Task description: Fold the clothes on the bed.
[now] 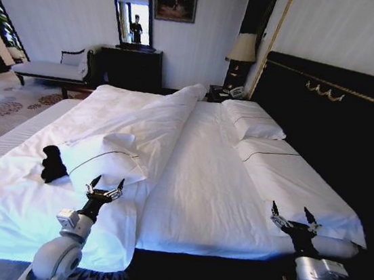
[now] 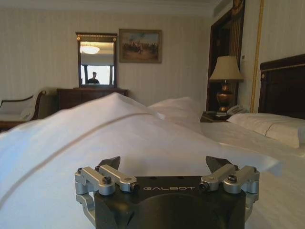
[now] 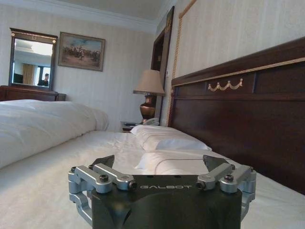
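White bedding covers the bed (image 1: 209, 184) before us — a duvet folded back toward the left, pillows (image 1: 257, 127) with thin dark piping lined up along the tall dark headboard (image 1: 339, 124). We see the clothes (image 1: 53, 163) as a small crumpled black heap on the duvet's left side, just beside a pillow lying there, too bunched to show any lettering. Our left gripper (image 1: 105, 186) hovers over the duvet's near edge, near the heap and apart from it, fingers spread wide. Our right gripper (image 1: 294, 215) hangs over the near right corner, also spread wide — holding nothing. Beyond stand a lamp (image 1: 242, 51), mirror (image 1: 132, 10) and dark dresser (image 1: 131, 68).
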